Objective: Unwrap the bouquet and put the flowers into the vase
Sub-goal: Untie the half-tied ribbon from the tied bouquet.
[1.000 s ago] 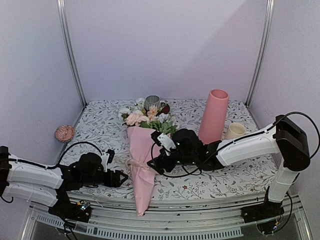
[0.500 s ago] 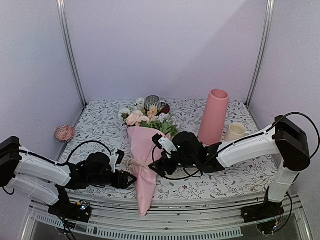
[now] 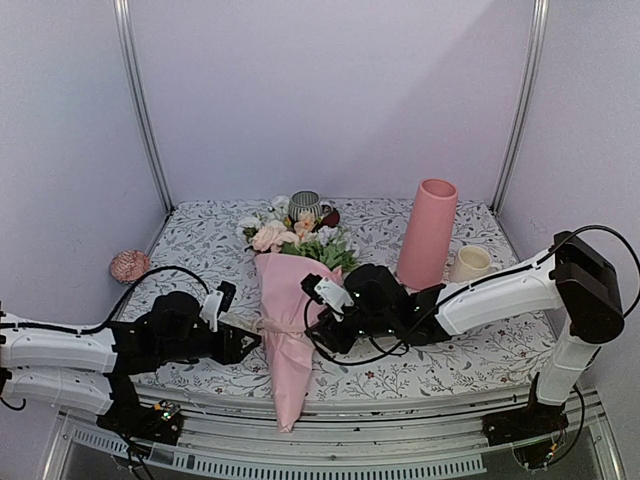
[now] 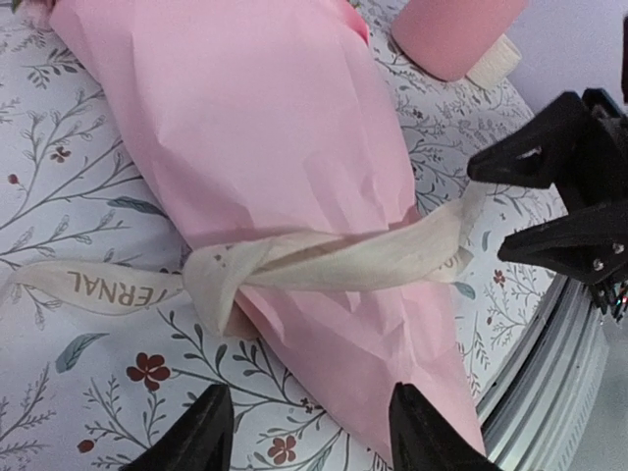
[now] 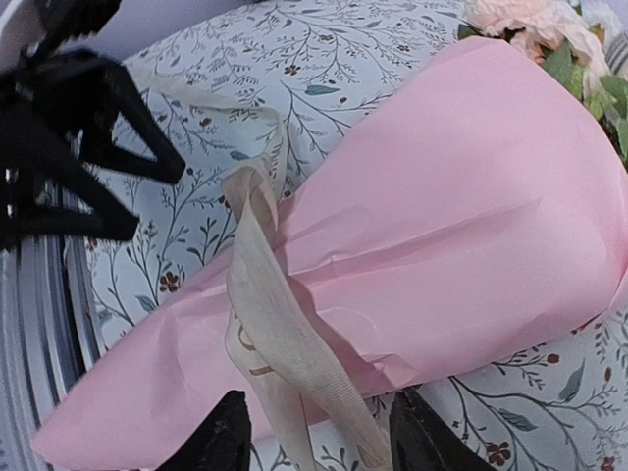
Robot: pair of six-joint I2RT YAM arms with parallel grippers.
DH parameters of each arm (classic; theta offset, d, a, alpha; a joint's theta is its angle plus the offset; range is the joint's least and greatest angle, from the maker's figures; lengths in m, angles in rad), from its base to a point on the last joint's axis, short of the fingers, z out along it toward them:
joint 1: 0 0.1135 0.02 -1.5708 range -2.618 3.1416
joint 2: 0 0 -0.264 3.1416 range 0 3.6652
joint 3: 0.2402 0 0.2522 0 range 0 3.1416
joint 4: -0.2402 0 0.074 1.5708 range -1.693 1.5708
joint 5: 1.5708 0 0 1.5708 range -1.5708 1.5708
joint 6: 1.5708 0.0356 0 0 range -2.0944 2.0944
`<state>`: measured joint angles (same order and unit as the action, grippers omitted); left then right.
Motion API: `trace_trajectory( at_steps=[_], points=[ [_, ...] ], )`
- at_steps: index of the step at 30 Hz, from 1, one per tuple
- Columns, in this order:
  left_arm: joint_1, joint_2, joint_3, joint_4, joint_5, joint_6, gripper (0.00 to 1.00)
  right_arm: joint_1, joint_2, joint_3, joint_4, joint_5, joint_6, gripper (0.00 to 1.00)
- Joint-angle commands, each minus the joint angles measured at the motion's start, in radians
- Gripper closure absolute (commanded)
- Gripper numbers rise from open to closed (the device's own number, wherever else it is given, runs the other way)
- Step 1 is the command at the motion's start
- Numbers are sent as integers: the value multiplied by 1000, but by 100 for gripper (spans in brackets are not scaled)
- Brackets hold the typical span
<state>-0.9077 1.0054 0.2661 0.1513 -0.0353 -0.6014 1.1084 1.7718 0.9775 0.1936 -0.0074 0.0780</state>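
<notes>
Floral table (image 3: 200, 250): bouquet (image 3: 285, 340) flat; left tool (image 4: 309, 432), right tool (image 5: 314, 432) narrower than before, half-open, empty.

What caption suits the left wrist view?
Paper-wrapped bouquet on the floral table, cream ribbon knotted, right end effector beside its tail.

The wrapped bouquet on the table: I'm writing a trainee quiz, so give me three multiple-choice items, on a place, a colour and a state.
1. Where does the tall matte pink cylinder vase stand?
A) right of the pink-paper-wrapped bouquet, beside the small cream mug
B) between the arm bases
C) on its side

2. The fabric ribbon round the paper is:
A) red
B) cream
C) blue

3. The bouquet is:
A) unwrapped
B) in the vase
C) lying tied

Key: 1A, the top view shows it upright by the mug; 2B, both wrist views show cream; 3C, the ribbon is knotted round it.
</notes>
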Motion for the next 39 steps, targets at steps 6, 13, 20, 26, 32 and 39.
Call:
trace_trajectory(
  at_steps=[6, 13, 20, 26, 32, 39],
  points=[
    [79, 22, 44, 0, 98, 131, 51, 19, 37, 101, -80, -58, -62, 56],
    [82, 65, 58, 37, 125, 168, 53, 20, 89, 155, -106, -63, -67, 61],
    [83, 61, 58, 31, 96, 176, 54, 19, 143, 204, -126, -26, -66, 63],
    [84, 62, 54, 30, 90, 174, 55, 20, 153, 208, -120, 12, -66, 73],
    [85, 61, 53, 28, 84, 176, 55, 20, 162, 212, -131, 34, -67, 72],
    [85, 62, 54, 25, 81, 176, 55, 22, 179, 223, -150, 26, -67, 64]
  ],
)
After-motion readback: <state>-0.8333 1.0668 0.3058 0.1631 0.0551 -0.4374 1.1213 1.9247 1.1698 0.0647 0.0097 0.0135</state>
